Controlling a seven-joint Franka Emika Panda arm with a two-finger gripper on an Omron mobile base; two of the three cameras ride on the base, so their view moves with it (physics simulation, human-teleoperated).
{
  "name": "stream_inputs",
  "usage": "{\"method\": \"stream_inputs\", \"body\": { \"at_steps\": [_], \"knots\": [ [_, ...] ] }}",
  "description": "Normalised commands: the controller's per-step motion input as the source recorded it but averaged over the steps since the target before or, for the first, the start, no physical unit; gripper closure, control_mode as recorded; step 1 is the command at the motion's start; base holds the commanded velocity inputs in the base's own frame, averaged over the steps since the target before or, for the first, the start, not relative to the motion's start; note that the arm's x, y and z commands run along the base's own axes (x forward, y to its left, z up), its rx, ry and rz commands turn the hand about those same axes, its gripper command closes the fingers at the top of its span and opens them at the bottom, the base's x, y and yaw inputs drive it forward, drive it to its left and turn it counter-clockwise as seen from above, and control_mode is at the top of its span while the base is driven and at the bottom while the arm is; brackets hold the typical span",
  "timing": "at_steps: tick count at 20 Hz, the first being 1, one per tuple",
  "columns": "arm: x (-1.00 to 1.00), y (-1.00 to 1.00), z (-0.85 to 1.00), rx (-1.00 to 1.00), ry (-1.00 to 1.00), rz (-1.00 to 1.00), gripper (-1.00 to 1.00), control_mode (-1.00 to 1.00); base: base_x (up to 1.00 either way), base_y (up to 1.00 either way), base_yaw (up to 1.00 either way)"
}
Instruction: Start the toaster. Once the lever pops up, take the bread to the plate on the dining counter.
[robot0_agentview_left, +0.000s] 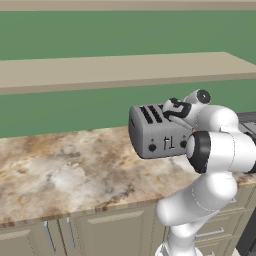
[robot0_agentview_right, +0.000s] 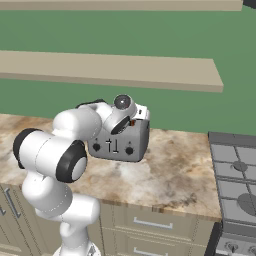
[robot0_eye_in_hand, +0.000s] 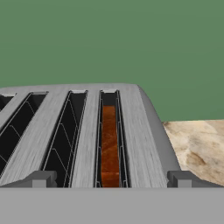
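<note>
"What is in front of you?"

"A counter (robot0_agentview_left: 60, 170) with a marbled beige and brown stone top, set against a green wall, with pale cabinet fronts and drawers below its front edge."

"What rests on it?"

"A boxy grey toaster (robot0_agentview_left: 155, 132) stands directly on the stone, near the back. To my right the stone ends at a grey stove top (robot0_agentview_right: 235, 175), which sits level with the counter."
</note>
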Motion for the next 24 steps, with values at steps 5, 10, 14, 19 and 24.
{"method": "stream_inputs", "body": {
  "at_steps": [5,10,14,19,24],
  "knots": [
    [0.0,0.0,0.0,0.0,0.0,0.0,-1.0,-1.0,0.0,0.0,0.0],
    [0.0,0.0,0.0,0.0,0.0,0.0,-1.0,-1.0,0.0,0.0,0.0],
    [0.0,0.0,0.0,0.0,0.0,0.0,-1.0,-1.0,0.0,0.0,0.0],
    [0.0,0.0,0.0,0.0,0.0,0.0,-1.0,-1.0,0.0,0.0,0.0],
    [0.0,0.0,0.0,0.0,0.0,0.0,-1.0,-1.0,0.0,0.0,0.0]
  ]
}}
